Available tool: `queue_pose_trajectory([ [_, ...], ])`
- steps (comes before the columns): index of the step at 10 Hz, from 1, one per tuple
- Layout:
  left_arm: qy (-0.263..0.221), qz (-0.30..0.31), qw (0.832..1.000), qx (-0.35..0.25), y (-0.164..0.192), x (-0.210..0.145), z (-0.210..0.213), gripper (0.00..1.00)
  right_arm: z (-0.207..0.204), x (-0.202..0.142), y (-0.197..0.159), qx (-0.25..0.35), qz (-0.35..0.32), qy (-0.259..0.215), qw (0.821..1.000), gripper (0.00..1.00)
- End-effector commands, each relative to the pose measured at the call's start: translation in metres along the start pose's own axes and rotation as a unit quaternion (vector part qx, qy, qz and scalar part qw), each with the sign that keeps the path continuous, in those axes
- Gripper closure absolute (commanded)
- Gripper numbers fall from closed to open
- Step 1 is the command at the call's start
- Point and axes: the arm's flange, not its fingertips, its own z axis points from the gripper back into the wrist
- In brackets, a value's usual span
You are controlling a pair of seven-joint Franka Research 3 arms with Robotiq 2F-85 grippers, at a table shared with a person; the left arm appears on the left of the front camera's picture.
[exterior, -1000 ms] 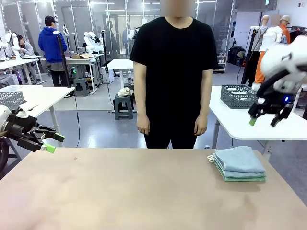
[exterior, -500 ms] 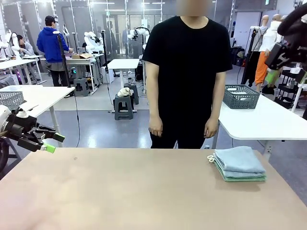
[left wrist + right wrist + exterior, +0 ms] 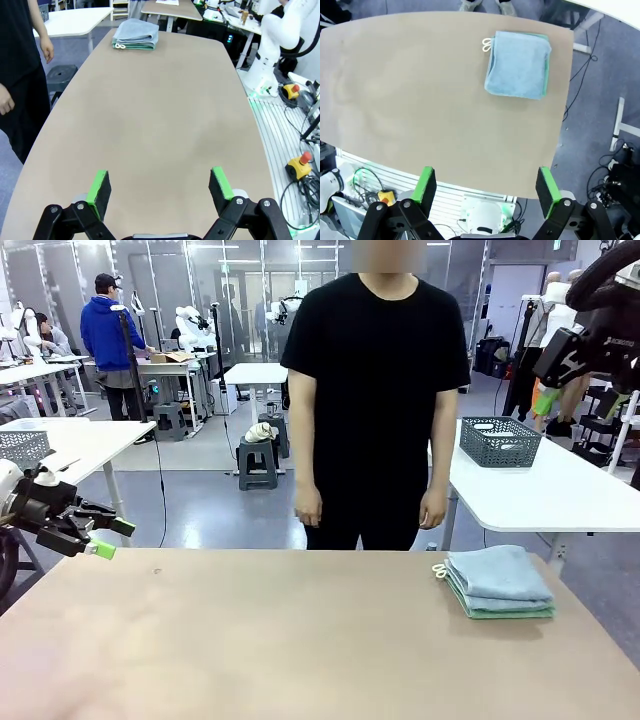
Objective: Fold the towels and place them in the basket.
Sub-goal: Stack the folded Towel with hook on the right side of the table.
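Folded terry towels (image 3: pixel 499 581), grey-blue over mint, stacked square on the smooth tan table (image 3: pixel 280 640); overhead right gripper (image 3: pixel 487 187) and left gripper (image 3: pixel 160 185) gape wide, empty.

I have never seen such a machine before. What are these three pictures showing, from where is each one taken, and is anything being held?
This is a robot with two arms at a table. The front view looks across it at a person standing opposite. The other two pictures come from cameras on each wrist, looking along that gripper's green-padded fingers. The left gripper hangs low over the table end; the right gripper looks down from high above. Both are open and hold nothing. Two folded towels lie stacked, grey-blue on mint green. A dark grey basket sits on a white table behind.
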Motion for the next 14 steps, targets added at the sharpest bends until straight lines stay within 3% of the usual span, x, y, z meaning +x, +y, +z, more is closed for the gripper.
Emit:
queue_pose_trajectory([
  [1,0.001,-0.001,1.0,0.002,-0.0027,0.0011,0.0007,0.0,0.0039,0.0023,-0.0018,-0.001,-0.002,-0.003,1.0,0.0],
  [14,0.001,-0.001,1.0,0.002,-0.0027,0.0011,0.0007,0.0,0.0039,0.0023,-0.0018,-0.001,-0.002,-0.003,1.0,0.0],
])
